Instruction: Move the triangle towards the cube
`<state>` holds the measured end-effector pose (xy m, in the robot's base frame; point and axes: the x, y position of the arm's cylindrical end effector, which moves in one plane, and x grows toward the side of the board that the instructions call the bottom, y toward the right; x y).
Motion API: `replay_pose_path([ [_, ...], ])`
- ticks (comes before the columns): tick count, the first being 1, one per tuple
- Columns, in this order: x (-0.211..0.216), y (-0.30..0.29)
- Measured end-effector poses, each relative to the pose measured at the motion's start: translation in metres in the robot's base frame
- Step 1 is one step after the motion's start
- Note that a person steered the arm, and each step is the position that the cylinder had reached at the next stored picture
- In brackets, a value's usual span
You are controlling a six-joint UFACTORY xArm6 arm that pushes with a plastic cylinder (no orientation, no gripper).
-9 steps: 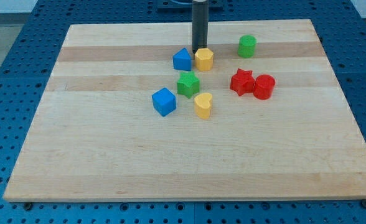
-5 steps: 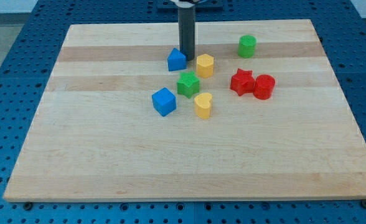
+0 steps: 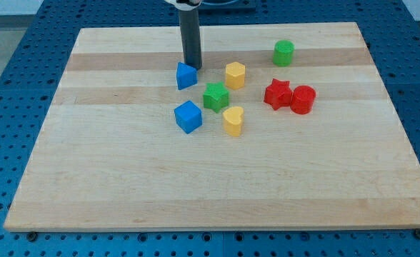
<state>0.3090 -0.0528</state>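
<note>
The blue triangle block (image 3: 186,76) lies on the wooden board, above the blue cube (image 3: 188,116) with a gap between them. My tip (image 3: 192,66) stands at the triangle's upper right edge, touching or almost touching it. The cube sits lower, left of the green star block (image 3: 216,96). The rod rises to the view's top.
A yellow hexagon block (image 3: 234,74) is right of the triangle. A yellow heart block (image 3: 232,121) lies right of the cube. A red star block (image 3: 277,94) and a red cylinder (image 3: 303,99) sit at the right. A green cylinder (image 3: 283,53) is at the upper right.
My tip has moved left along the board's upper part, from beside the yellow hexagon. The blue triangle has slid left and slightly down, away from the hexagon, and turned.
</note>
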Motion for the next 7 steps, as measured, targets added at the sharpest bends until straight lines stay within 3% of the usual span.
replay_pose_path([
  [7,0.039,-0.044],
])
